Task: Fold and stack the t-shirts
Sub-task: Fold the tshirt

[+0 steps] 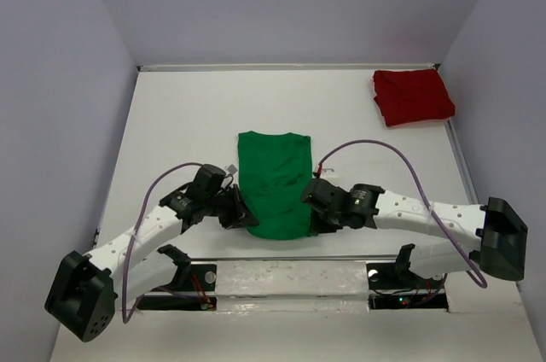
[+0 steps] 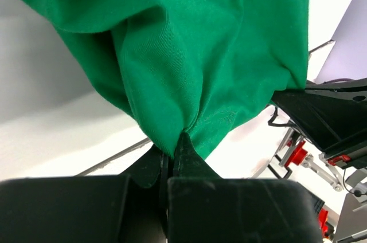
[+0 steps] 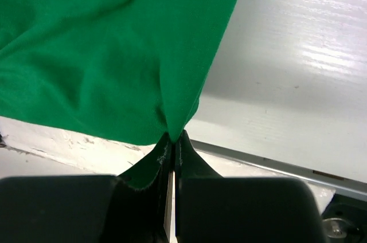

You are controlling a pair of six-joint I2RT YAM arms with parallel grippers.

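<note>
— Where is the bright green cloth t-shirt (image 1: pixel 273 178)?
— It lies spread on the white desk (image 1: pixel 179 114) between the two arms, with its collar toward the far wall.
— How does the left tool (image 2: pixel 170 151) stand?
— It is pinched tight on the near left corner of the hem, and the cloth bunches into creases at its tips.
— And the right tool (image 3: pixel 174 140)?
— It is clamped on the near right corner in the same way.
— The other shirt?
— The dark red cloth t-shirt (image 1: pixel 412 96) sits folded at the far right corner of the desk, well apart from the green one.
</note>
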